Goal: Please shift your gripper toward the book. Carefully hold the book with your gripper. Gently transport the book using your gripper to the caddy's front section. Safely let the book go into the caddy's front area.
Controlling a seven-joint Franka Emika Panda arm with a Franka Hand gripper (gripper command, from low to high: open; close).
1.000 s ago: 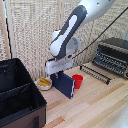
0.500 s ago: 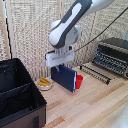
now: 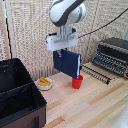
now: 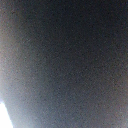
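Observation:
The navy-blue book (image 3: 67,63) hangs upright in the air above the wooden table, held from its top edge by my gripper (image 3: 61,51), which is shut on it. Its lower corner hangs just above the red cup (image 3: 76,82). The black caddy (image 3: 19,95) stands at the exterior view's left, open at the top, with an inner divider (image 3: 15,91) splitting it into sections. The book is well to the right of the caddy and above its rim height. A dark blurred surface fills the wrist view; nothing can be made out there.
A small bowl with yellow contents (image 3: 44,83) sits between the caddy and the red cup. A dark toaster oven (image 3: 112,55) stands at the exterior view's right with a black rack (image 3: 96,73) in front of it. A black cable arcs behind the arm.
The arm has risen with the book in its grip: the book has come up off the table and now hangs above the red cup.

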